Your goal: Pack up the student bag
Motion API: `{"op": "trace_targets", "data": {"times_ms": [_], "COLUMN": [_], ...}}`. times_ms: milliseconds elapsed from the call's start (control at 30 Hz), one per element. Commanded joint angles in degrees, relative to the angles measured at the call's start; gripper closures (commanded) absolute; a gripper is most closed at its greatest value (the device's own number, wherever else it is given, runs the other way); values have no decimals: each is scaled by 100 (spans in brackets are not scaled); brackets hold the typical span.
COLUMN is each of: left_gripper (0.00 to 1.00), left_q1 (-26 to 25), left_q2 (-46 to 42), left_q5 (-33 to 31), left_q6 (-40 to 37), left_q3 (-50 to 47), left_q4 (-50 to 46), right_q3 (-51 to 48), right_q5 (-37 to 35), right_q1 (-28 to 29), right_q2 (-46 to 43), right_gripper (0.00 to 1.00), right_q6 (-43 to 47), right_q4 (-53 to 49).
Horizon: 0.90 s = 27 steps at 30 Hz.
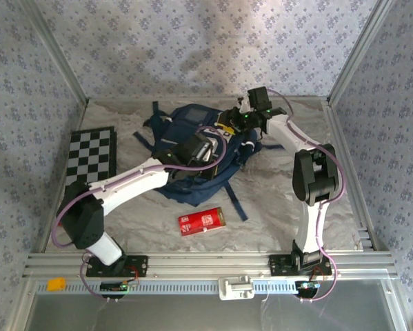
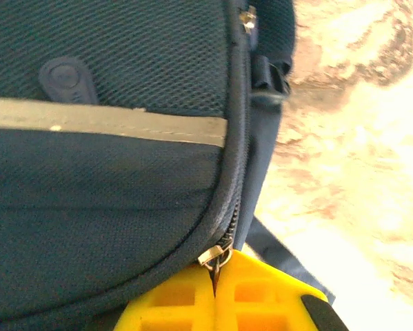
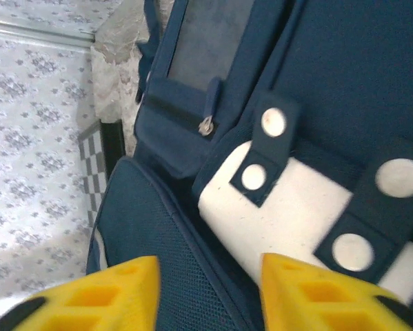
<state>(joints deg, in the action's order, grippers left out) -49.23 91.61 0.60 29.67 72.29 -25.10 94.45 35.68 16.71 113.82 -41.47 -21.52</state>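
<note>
While outstretched over the student bag (image 1: 173,127), left pincer (image 2: 216,284) tight on zipper pull (image 2: 216,256), right pincer (image 3: 209,272) spread.

— Where does the table (image 1: 268,214) stay passable?
— Front right of the student bag (image 1: 192,117), and the left strip near the checkerboard (image 1: 91,155).
— And the obstacles?
— A red box (image 1: 201,221) front centre, a strap (image 1: 237,203) trailing beside it, the left arm (image 1: 134,181) across the bag.

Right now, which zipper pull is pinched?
The silver pull low on the curved zipper, clamped between the left fingers; the upper pull hangs free.
</note>
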Motion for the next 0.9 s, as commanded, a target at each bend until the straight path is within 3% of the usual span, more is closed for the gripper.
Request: {"op": "trace_targets", "data": {"times_ms": [0,200,500,867], "left_gripper": [100,100,100,100], "left_q1": [5,4,4,10], "left_q2": [24,2,-35,-44], "left_q5": [89,99,77,-50], "left_q6": [71,-120,-163,-295], "left_q3": [374,400,433,393], "left_q4": [-73,-141,-132,-154], "right_q3": [-326,-1654,-2464,-3137], "right_q5": [-177,66,-582,-1175], "right_q1": [-111,35,725,806], "right_q2": [-687,-1706,-2086,-2783], "right_gripper": [47,36,42,42], "right_q6": [151,-649,-1739,-1759], "right_q4": [-429,-30,489,206]}}
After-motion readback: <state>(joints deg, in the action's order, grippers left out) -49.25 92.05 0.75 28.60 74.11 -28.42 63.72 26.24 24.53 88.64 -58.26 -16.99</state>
